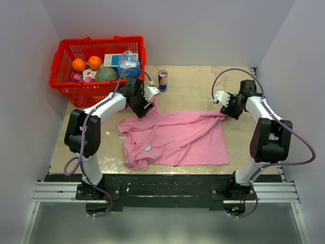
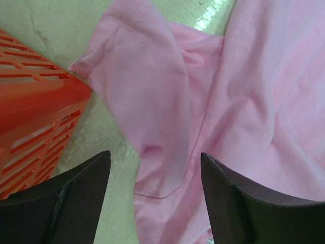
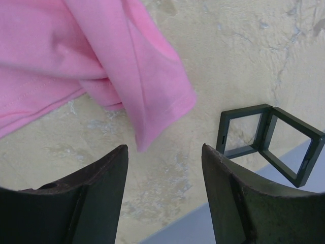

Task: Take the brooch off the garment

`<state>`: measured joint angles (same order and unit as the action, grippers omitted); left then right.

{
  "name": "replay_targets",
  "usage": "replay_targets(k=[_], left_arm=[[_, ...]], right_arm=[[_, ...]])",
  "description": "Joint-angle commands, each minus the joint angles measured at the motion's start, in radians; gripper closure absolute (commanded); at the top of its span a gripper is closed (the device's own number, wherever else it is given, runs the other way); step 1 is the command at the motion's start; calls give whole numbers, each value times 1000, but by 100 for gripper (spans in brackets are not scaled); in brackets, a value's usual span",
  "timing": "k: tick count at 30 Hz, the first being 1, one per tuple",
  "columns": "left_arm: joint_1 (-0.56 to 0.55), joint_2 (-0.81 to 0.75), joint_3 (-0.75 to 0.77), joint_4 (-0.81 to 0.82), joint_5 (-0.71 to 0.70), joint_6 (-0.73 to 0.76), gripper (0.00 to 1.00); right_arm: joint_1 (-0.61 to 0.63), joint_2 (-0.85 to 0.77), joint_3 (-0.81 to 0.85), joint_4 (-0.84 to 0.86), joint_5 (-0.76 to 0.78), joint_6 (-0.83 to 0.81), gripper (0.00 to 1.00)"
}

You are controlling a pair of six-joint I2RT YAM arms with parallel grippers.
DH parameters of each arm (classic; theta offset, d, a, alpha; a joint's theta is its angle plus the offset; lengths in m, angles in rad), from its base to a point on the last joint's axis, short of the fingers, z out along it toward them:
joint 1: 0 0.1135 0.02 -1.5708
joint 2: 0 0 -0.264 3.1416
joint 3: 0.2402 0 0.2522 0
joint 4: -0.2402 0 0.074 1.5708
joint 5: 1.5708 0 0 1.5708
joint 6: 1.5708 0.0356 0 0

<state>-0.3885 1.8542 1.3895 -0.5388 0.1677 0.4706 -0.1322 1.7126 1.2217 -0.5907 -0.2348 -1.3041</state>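
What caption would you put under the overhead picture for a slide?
The left gripper and right gripper hover open at the sleeves of the pink shirt, its silver brooch not yet removed.

The brooch [image 1: 148, 148] lies on the garment [image 1: 183, 137] (pink, wrinkled); basket [image 1: 84, 94] beyond.

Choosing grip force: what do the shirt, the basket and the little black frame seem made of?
Garment: soft matte pink cloth, wrinkled, stitched hems. Basket: glossy red moulded plastic lattice. Frame: probably rigid black plastic with clear panes; table shows through.
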Motion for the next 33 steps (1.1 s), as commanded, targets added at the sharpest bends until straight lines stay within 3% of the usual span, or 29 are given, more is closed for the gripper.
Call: replay_targets(k=[1,12,13,14,17,23,30,33], left_arm=[[-9,5,29,42,-42,-18,25],[43,-150,-69,-122,-50,36,25],[51,-159,-79,-137,-53,36,25],[66,-168,-81,-154,-54,34,25],[92,-220,-98,-200,-71,28,23],[157,-245,-133,-219,-145,-36,20],[211,-234,-216,-184,-83,-151,18],[220,-187,-192,-178,-51,-170,25]], right_arm=[[-3,5,-31,29,34,-57,37],[-1,71,-42,92,40,-61,46],[-1,74,-47,116,43,-35,51],[3,77,-48,141,63,-18,70],[3,62,-36,218,68,69,100],[2,-40,-45,269,25,163,100],[-3,-113,-77,298,31,204,100],[-1,-125,-76,282,28,221,100]])
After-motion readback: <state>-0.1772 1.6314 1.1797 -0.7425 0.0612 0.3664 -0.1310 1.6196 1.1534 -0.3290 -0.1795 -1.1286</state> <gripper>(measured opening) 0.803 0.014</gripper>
